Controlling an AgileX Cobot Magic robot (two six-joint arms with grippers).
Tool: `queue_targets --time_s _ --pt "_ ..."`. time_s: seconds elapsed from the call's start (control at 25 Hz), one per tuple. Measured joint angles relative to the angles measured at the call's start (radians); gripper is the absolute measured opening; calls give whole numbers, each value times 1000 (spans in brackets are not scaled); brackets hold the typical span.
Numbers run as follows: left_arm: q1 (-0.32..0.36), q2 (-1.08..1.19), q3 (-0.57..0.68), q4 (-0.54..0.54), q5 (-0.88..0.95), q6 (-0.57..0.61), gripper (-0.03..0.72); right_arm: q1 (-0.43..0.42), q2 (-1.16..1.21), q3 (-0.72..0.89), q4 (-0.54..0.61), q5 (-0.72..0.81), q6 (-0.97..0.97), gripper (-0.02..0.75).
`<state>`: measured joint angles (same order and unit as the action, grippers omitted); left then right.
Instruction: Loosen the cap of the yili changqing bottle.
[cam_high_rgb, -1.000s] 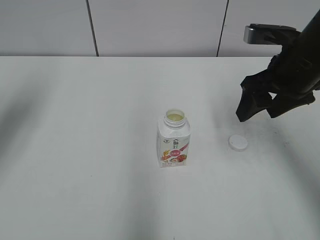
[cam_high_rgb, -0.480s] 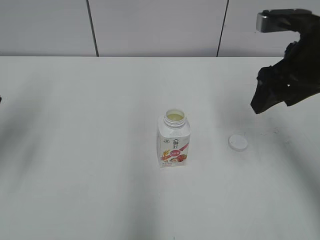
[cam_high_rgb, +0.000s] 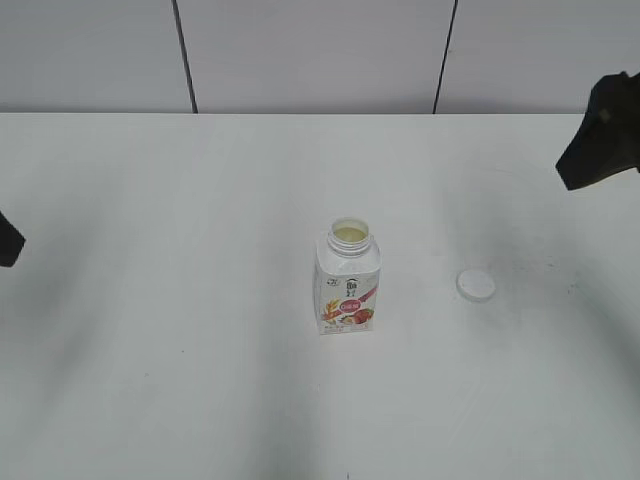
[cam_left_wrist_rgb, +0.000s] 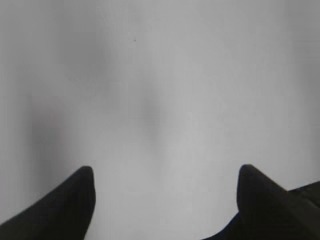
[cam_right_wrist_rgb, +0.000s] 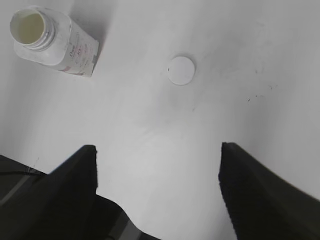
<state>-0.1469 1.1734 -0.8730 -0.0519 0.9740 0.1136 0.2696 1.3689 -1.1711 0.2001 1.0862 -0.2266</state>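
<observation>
Bottle (cam_high_rgb: 348, 280) stands upright mid-table (cam_high_rgb: 180, 380), neck uncapped, pale liquid visible inside. Cap (cam_high_rgb: 476, 285) lies flat on the table to the bottle's right, well apart from it. Right gripper (cam_right_wrist_rgb: 157, 165) released, fingers spread, nothing between them, raised at the far right edge. Left gripper (cam_left_wrist_rgb: 165, 187) released too, empty, over bare table at the left edge

White bottle (cam_high_rgb: 348, 280) with pink-red fruit label; white cap (cam_high_rgb: 476, 285); black grippers.
</observation>
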Motion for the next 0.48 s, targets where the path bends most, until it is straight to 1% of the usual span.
queue_targets --time_s 0.08,0.2,0.32,0.48 --pt "0 -46 4 -32 1 29 535 0 -38 0 -3 4 3 594" --pt "0 -130 43 -46 0 50 535 0 -80 0 -13 13 6 594" --pt "0 -222 118 -48 -2 55 533 0 -120 19 -19 15 13 594" --pt "0 -358 254 -53 -17 55 533 0 -163 64 -20 15 21 594"
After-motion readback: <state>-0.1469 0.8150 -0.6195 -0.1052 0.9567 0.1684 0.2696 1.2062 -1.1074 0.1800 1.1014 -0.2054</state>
